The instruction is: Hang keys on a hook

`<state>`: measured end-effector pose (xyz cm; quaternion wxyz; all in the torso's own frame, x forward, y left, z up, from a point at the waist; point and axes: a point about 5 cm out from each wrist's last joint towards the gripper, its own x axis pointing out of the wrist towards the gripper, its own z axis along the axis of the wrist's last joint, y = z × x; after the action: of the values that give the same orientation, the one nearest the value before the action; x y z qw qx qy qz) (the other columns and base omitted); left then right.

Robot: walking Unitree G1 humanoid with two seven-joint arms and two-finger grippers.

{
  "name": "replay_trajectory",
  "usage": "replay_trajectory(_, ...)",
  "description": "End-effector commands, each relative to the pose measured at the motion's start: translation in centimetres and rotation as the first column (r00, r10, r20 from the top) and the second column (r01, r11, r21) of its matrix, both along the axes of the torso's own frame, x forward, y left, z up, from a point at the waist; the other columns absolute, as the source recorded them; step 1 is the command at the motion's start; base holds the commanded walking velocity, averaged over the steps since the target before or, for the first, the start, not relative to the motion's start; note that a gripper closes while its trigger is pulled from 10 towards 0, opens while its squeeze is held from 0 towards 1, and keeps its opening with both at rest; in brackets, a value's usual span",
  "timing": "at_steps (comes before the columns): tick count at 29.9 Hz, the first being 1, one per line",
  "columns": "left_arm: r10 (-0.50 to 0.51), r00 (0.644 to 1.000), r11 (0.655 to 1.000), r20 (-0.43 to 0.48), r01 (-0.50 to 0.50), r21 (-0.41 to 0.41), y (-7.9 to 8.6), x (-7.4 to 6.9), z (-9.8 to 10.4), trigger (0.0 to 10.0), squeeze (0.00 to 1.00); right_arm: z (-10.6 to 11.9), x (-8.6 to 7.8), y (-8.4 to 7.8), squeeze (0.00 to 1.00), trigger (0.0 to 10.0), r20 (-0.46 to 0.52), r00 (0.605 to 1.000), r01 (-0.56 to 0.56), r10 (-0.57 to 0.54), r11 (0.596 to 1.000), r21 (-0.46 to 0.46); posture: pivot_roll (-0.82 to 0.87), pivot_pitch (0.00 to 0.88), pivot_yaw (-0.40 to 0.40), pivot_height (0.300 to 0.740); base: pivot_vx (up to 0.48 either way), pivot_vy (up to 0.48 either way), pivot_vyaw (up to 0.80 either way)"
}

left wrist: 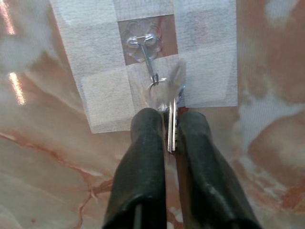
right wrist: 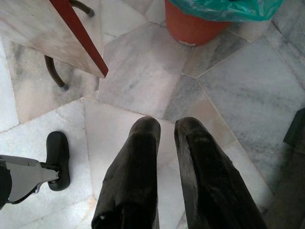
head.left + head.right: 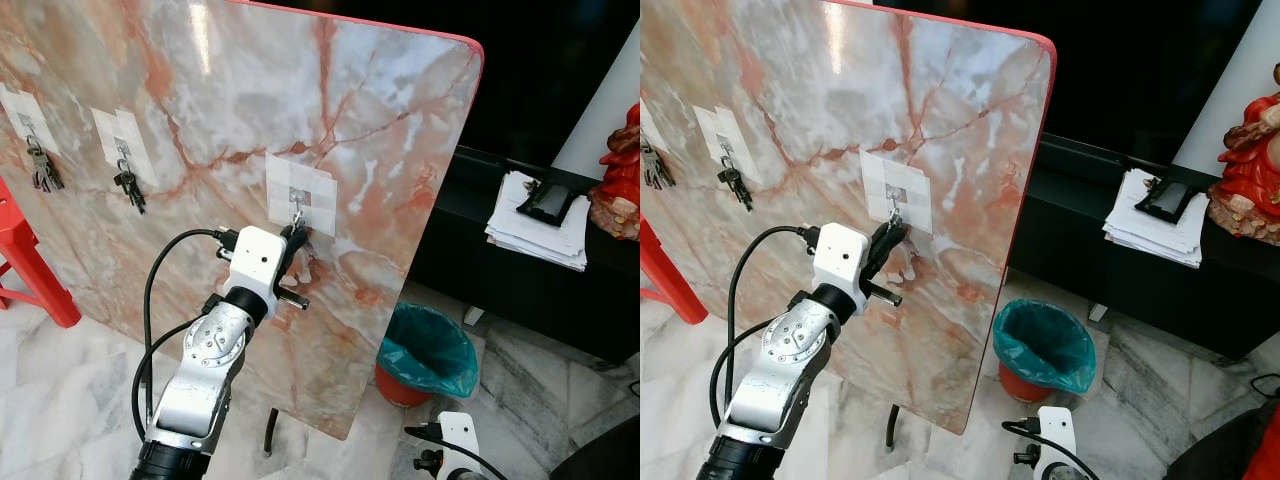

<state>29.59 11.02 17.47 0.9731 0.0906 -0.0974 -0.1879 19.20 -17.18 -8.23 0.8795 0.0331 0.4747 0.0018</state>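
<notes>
Left gripper (image 1: 170, 125) nearly closed, pinching key (image 1: 171, 129) blade edge-on between fingertips. Key light, stiff, slick metal; flat faces best hold. Just ahead, ring (image 1: 158, 90) seemed on hook (image 1: 143, 45), taped to marble board (image 3: 400, 120). Right gripper (image 2: 166, 131) idle, slightly parted, empty.

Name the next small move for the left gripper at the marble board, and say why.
Probably open the left gripper: its black fingers pinch the silver key, whose ring appears threaded on the clear taped hook, so it should hang.
</notes>
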Motion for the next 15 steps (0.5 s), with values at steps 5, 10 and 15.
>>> replay_trajectory(5, 0.007, 1.000, 1.000, -0.022, -0.007, 0.023, 0.03, 0.11, -0.41, 10.0, 1.00, 0.00, -0.03, -0.28, 0.00, 10.0, -0.004, 1.000, 0.005, -0.005, 1.000, -0.007, 0.16, 0.013, -0.084, 0.740, 0.000, 0.000, 0.00)
replay_trajectory(10, 0.009, 1.000, 1.000, -0.023, -0.008, 0.024, 0.09, -0.01, -0.47, 10.0, 1.00, 0.00, -0.03, -0.29, 0.00, 10.0, -0.004, 1.000, 0.005, -0.005, 1.000, -0.007, 0.16, 0.013, -0.085, 0.740, 0.000, 0.000, 0.00)
replay_trajectory(15, 0.031, 0.999, 0.999, -0.042, -0.030, 0.021, 0.53, -0.78, -1.11, 10.0, 1.00, 0.00, -0.05, -0.30, 0.00, 10.0, -0.004, 1.000, 0.004, -0.005, 1.000, -0.007, 0.16, 0.013, -0.083, 0.740, 0.000, 0.000, 0.00)
